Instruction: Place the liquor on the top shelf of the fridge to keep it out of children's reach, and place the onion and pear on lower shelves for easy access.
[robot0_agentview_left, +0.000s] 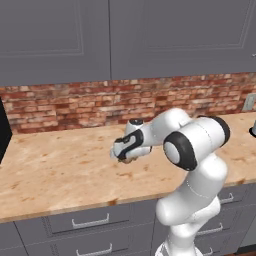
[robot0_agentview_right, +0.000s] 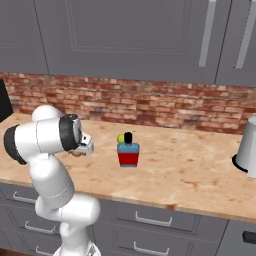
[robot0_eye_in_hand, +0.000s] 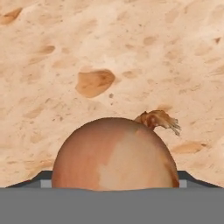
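Your gripper (robot0_agentview_left: 128, 156) hangs low over the wooden counter (robot0_agentview_left: 55, 170), pointed down, and the onion (robot0_eye_in_hand: 114, 155) sits right between its finger tips (robot0_eye_in_hand: 43, 178) in the hand view, brown skin filling the lower middle with its dry stem tuft poking out to the upper right. You cannot tell from these pictures whether the jaws have clamped the onion or merely straddle it; the tips peek out on either side of it, close to its flanks.

Off to the gripper's right in the right base view, the liquor (robot0_agentview_right: 128, 152) stands upright on the counter, well apart from the hand, and the pear (robot0_agentview_right: 121, 138) lies just behind it, close beside its cap. Further right again stands a pale metal vessel (robot0_agentview_right: 248, 150) at the counter's edge.

You look to be in the grasping step for the onion, with liquor and pear not yet dealt with. The next move likely calls for you to confirm a firm squeeze on the round, slippery bulb, then lift straight up before you carry it toward a lower fridge shelf.
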